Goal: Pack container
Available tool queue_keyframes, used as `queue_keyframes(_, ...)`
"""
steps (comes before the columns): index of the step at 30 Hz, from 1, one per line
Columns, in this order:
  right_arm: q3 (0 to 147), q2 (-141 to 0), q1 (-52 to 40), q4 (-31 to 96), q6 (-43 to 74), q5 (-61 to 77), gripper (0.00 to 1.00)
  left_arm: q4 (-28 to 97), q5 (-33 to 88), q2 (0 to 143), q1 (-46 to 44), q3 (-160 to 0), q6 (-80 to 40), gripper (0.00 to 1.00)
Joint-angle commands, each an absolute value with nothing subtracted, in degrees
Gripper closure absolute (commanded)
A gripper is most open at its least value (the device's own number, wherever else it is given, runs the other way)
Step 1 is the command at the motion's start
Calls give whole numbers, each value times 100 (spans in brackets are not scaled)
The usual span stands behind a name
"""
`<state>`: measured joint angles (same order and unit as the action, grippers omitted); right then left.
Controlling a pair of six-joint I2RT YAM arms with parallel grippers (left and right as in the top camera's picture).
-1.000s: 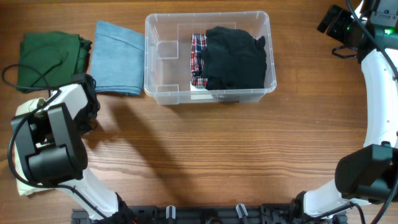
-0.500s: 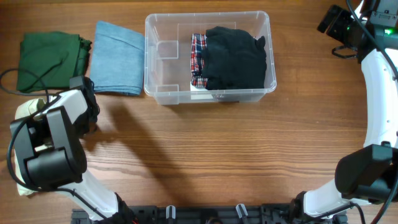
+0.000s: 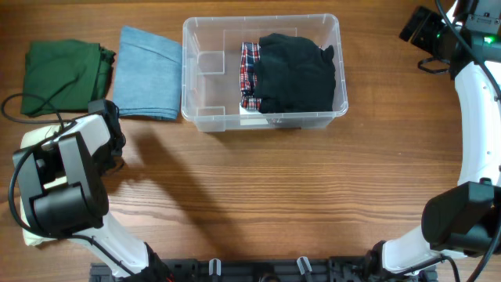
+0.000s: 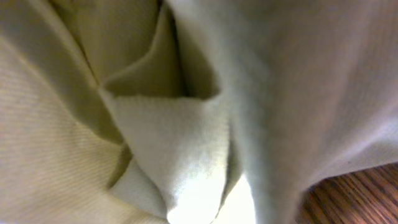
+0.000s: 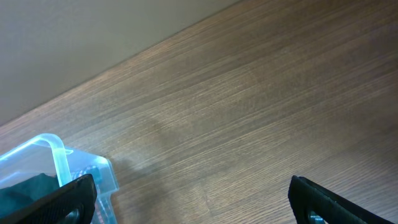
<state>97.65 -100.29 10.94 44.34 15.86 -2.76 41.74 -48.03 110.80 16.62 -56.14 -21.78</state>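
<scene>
The clear container (image 3: 202,70) stands at the back middle of the table, holding a black garment (image 3: 296,72) over a plaid one (image 3: 250,74). My left arm (image 3: 78,149) bends low over a cream garment (image 3: 33,139) at the left edge, and its fingers are hidden. Bunched cream garment folds (image 4: 174,143) fill the left wrist view right at the jaws, shut on them. My right gripper (image 5: 202,208) hangs open and empty over bare wood at the back right (image 3: 427,31), with the container's corner (image 5: 56,155) to its left.
A folded green garment (image 3: 63,74) and a folded blue garment (image 3: 147,72) lie side by side left of the container. A black cable (image 3: 16,102) loops over the green one. Bare wooden tabletop (image 3: 297,188) stretches across the front.
My left gripper has closed from wide open onto the cream fabric, and the left arm has shifted slightly down. The right arm has not moved.
</scene>
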Motion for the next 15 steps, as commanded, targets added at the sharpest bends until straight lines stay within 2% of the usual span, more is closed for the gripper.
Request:
queue_keyframes(1, 9712, -10106, 1079, 4421, 1669, -228, 0, 4372, -4331, 11207, 1678, -5625, -2276, 96)
queue_keyframes(15, 9712, -10106, 1079, 4421, 1669, -228, 0, 6020, -3964, 11207, 1673, -7452, -2281, 96)
